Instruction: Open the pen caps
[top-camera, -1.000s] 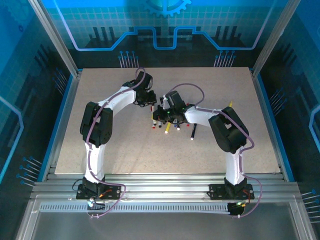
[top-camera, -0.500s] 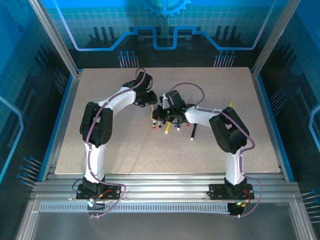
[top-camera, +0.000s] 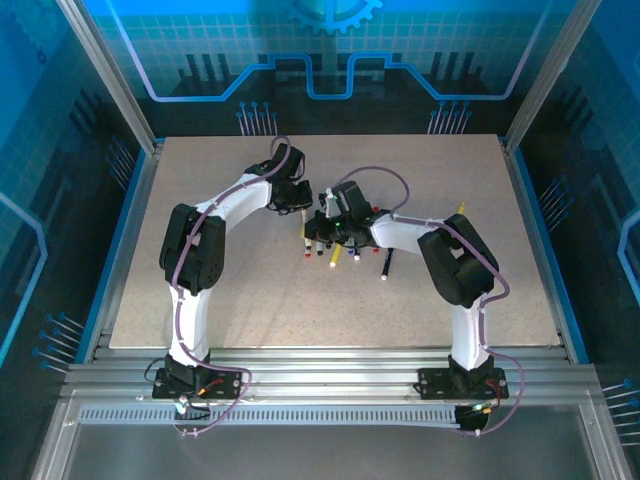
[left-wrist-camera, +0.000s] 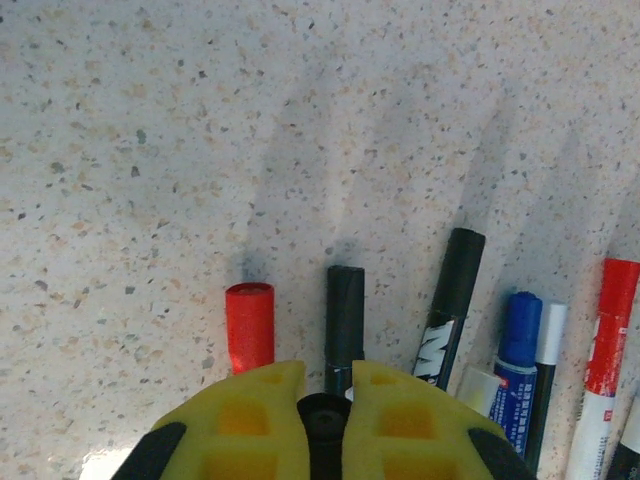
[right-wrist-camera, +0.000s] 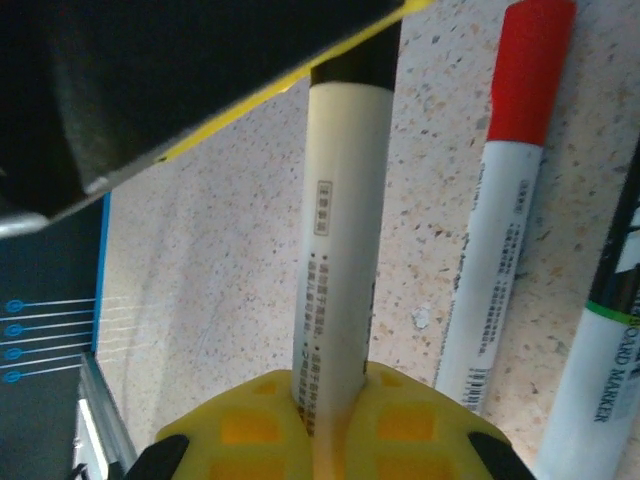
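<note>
Evidently the right gripper (right-wrist-camera: 330, 405) clamped the white marker barrel (right-wrist-camera: 340, 250) at bottom centre, the left gripper (left-wrist-camera: 328, 395) seemingly pinching its black cap (right-wrist-camera: 352, 62) at upper centre; a straight pull along the barrel would suit.

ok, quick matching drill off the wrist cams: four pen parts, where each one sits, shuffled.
1. white barrel
2. black cap
3. red cap
4. blue cap

A. leftmost of the row on the table, left wrist view
B. in the right gripper jaws
C. just right of the lettered black marker
D. at the barrel's far end, running under the left gripper

Pairs: 1-B, 2-D, 3-A, 4-C
</note>
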